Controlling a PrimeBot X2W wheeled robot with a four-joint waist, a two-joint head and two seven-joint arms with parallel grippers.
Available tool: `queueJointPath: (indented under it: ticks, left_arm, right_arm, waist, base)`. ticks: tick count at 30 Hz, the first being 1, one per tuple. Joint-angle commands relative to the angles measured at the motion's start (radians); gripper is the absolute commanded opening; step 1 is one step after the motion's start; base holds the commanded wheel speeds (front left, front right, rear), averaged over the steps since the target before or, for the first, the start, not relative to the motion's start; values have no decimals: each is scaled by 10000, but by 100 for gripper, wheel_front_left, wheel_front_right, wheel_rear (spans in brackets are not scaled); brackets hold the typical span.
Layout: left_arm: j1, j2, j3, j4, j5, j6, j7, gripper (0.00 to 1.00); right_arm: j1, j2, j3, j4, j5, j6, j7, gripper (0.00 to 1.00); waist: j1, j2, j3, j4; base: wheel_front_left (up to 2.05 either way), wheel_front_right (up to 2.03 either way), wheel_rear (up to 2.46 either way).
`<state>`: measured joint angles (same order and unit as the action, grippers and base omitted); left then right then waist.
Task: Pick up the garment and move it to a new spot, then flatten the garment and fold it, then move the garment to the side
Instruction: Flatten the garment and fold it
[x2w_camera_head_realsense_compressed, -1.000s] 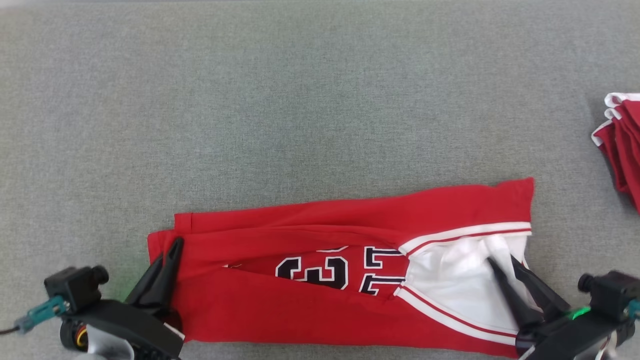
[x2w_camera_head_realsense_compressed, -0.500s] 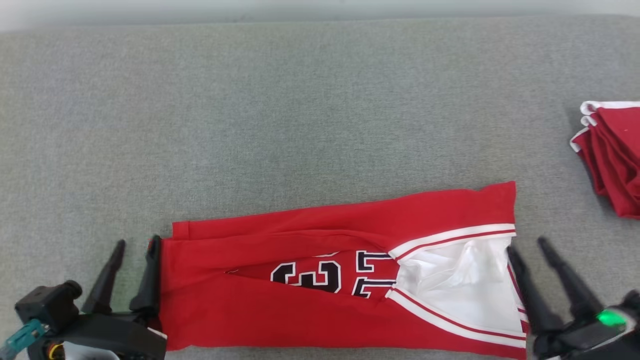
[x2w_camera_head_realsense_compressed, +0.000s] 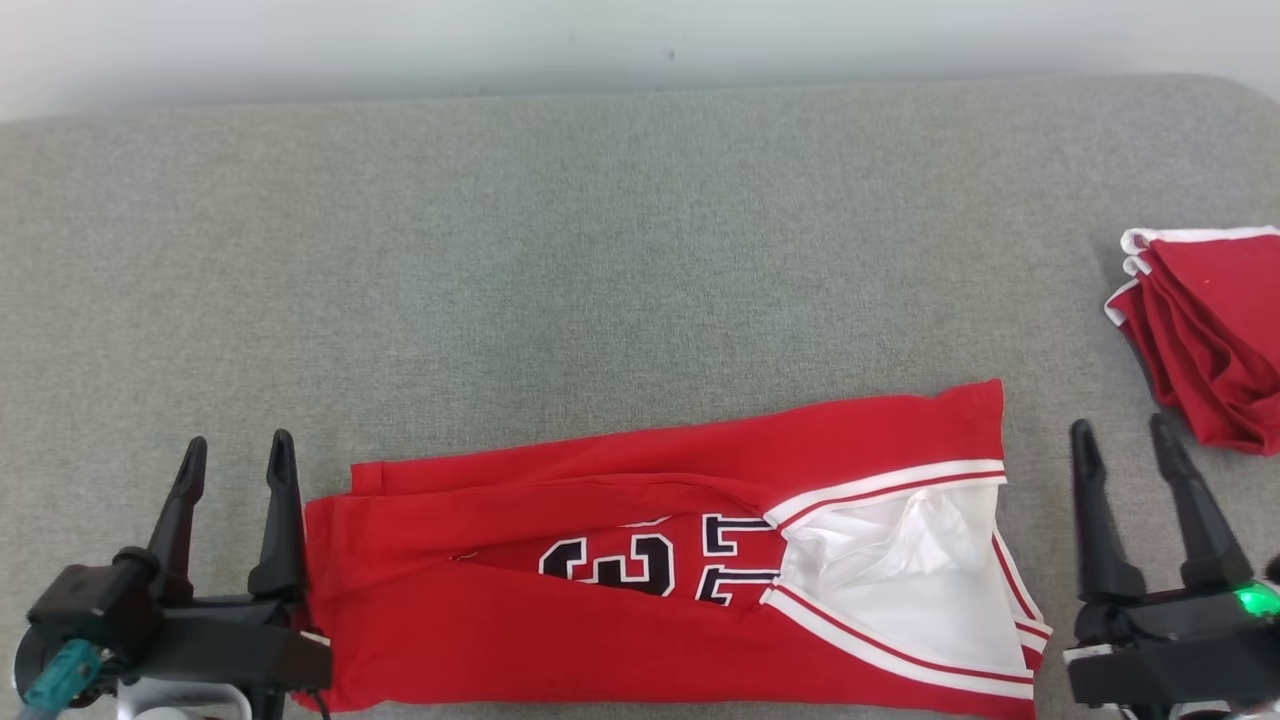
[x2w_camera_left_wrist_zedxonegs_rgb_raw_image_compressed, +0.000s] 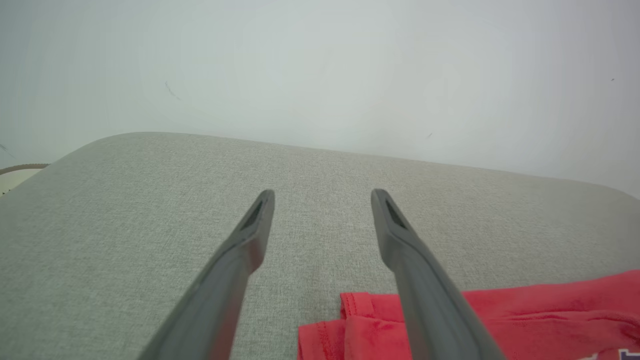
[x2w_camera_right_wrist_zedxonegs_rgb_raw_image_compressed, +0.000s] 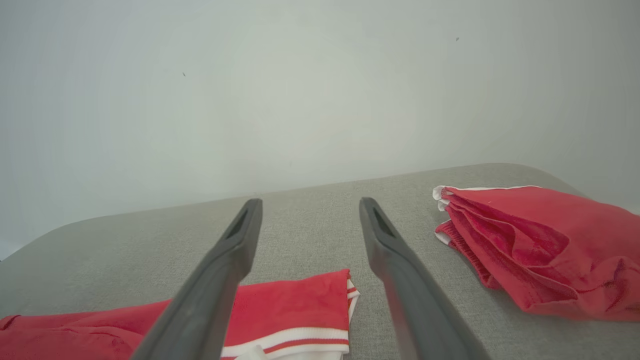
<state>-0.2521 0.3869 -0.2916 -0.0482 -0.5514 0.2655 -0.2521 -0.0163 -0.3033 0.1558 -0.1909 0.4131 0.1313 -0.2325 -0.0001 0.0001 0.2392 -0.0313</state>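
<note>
A red jersey (x2w_camera_head_realsense_compressed: 640, 560) with white trim and black numbers lies folded lengthwise into a long strip near the front edge of the grey surface (x2w_camera_head_realsense_compressed: 600, 250). Its white inner side (x2w_camera_head_realsense_compressed: 900, 580) shows at the right end. My left gripper (x2w_camera_head_realsense_compressed: 235, 450) stands open just off the strip's left end, nothing between its fingers (x2w_camera_left_wrist_zedxonegs_rgb_raw_image_compressed: 400, 250); the red hem (x2w_camera_left_wrist_zedxonegs_rgb_raw_image_compressed: 360, 320) lies below them in the left wrist view. My right gripper (x2w_camera_head_realsense_compressed: 1125, 435) is open, to the right of the strip's right end (x2w_camera_right_wrist_zedxonegs_rgb_raw_image_compressed: 300, 300), holding nothing.
A pile of folded red garments (x2w_camera_head_realsense_compressed: 1200, 330) with white edging lies at the right edge of the surface, also in the right wrist view as red garments (x2w_camera_right_wrist_zedxonegs_rgb_raw_image_compressed: 540, 245). A pale wall (x2w_camera_head_realsense_compressed: 640, 40) runs behind the far edge.
Both grippers let go of the jersey ends, opened and drew outward and up off the cloth. The head camera tilted up, so the wall now shows.
</note>
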Motion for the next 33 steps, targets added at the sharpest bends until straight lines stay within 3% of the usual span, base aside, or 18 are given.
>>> queueJointPath:
  ticks: [1,11,25,33]
  left_arm:
    - [19,-12,-2,44,258,33,-75,100]
    - [400,-353,-127,409,867,-123,-147,100]
    - [104,-640,-282,749,1128,-556,-150,100]
    - [-102,-745,-348,953,1176,-685,-149,100]
  right_arm:
    - [-90,142,-72,100,-290,-12,57,100]
    - [205,818,-89,701,-1457,-12,270,100]
    - [330,684,-306,936,-1207,-12,448,100]
    - [-32,378,-514,2100,-949,-12,599,100]
  waist:
    - [1,-1,-134,34]
    - [1,-1,-482,332]
    - [1,-1,-487,570]
    - [1,-1,-321,695]
  base:
    - [0,0,0]
    - [0,0,0]
    - [0,0,0]
    - [0,0,0]
